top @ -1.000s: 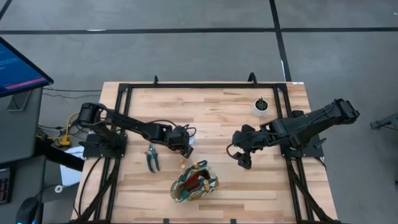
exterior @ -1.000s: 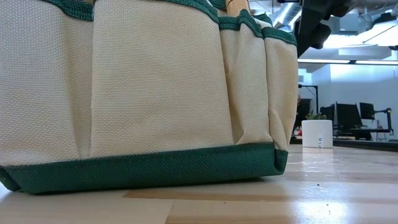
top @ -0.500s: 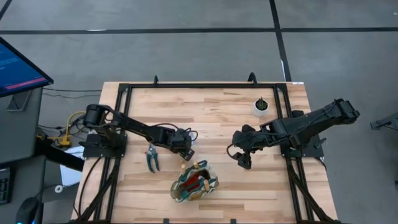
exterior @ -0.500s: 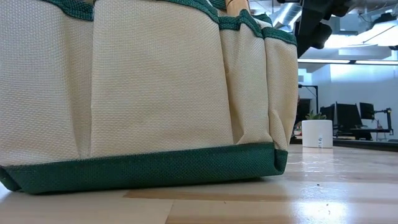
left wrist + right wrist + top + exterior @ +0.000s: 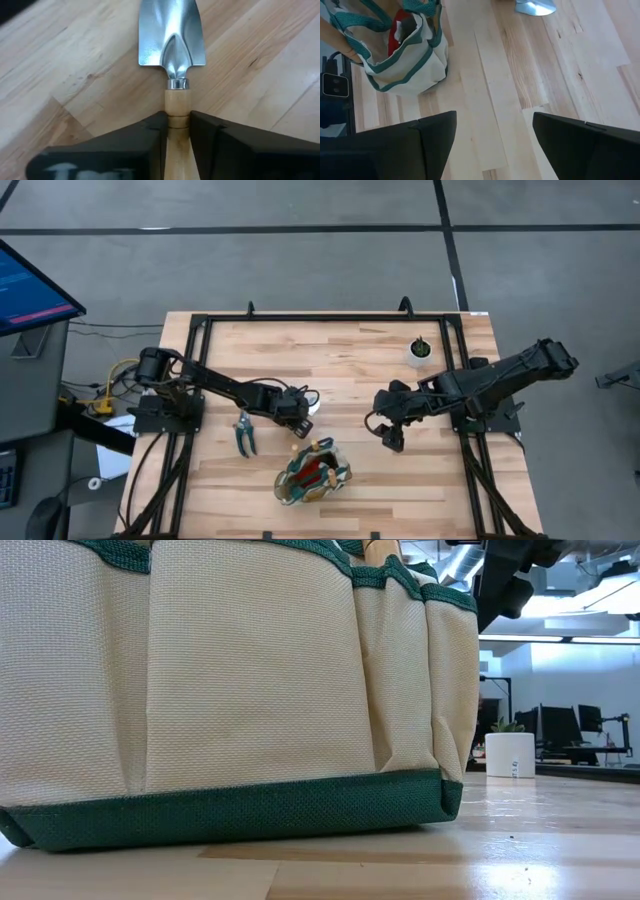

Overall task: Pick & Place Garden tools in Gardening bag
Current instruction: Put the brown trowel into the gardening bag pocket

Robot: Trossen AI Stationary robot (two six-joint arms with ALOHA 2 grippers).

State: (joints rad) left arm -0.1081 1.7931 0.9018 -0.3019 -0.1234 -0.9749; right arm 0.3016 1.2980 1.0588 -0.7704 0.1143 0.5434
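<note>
High view, from the left: a monitor (image 5: 30, 285) with a blue screen stands off the table's left edge; its writing is too small to read, and no brand or label is legible anywhere. The left gripper (image 5: 298, 412) reaches low across the wooden table (image 5: 340, 350), near its middle. Left wrist view shows its fingers (image 5: 150, 131) pressed on the light wooden handle of a silver-bladed trowel (image 5: 171, 35), the blade pointing away over the boards. Since a second ago this arm has shifted slightly and the trowel's bright blade now shows just beyond the gripper in the high view. Green-handled pruning shears (image 5: 244, 432) lie on the table just left of that gripper, apart from it.

The gardening bag (image 5: 313, 471) sits near the front edge, between the two arms, mouth up; its red inside (image 5: 400, 25) shows with dark items in it that cannot be told apart, and a wooden handle sticks up from it. In the low view its tan pockets and green trim (image 5: 230, 810) fill most of the picture.

The right gripper (image 5: 390, 438) hangs right of the bag, fingers (image 5: 580, 145) spread wide with nothing between them, unmoved since earlier. A small white pot (image 5: 420, 350) with a plant stands at the far right.
</note>
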